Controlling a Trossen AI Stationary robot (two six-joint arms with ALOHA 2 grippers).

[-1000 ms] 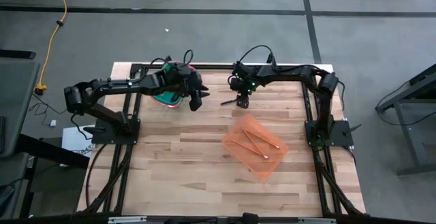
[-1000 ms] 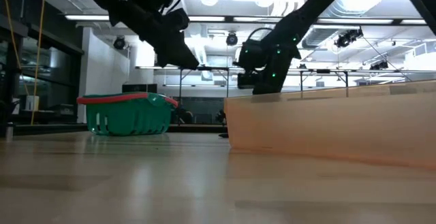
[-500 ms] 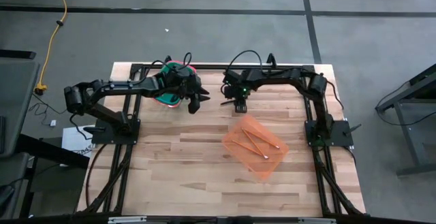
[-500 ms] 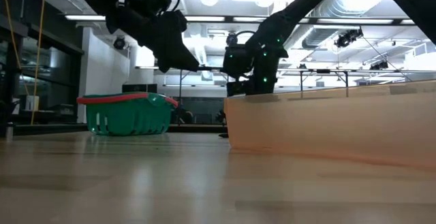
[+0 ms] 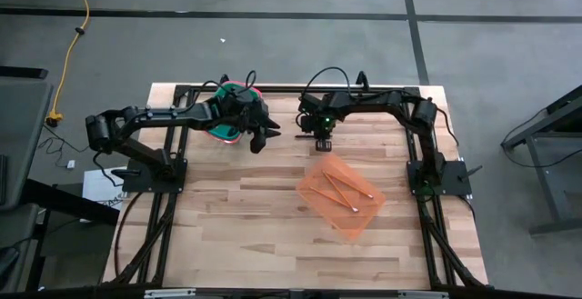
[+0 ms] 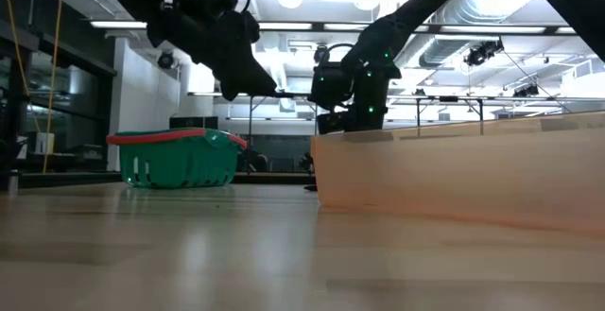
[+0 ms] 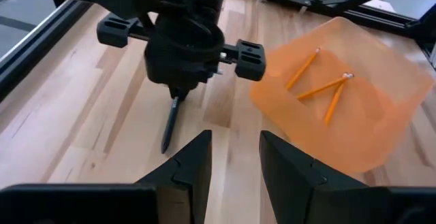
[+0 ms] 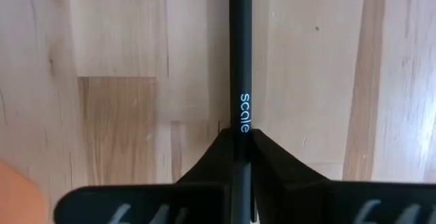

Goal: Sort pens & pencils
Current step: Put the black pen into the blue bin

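A slim black pen lies on the pale wooden table, the right gripper down over it, jaws closed tight on its barrel. Best lift it straight, then carry it to the green basket. The left gripper hovers nearby, jaws parted, empty. The orange tray holds three yellow pencils.

Only "scale", printed in pale letters along the black pen (lengthwise), just ahead of the right gripper's fingertips.
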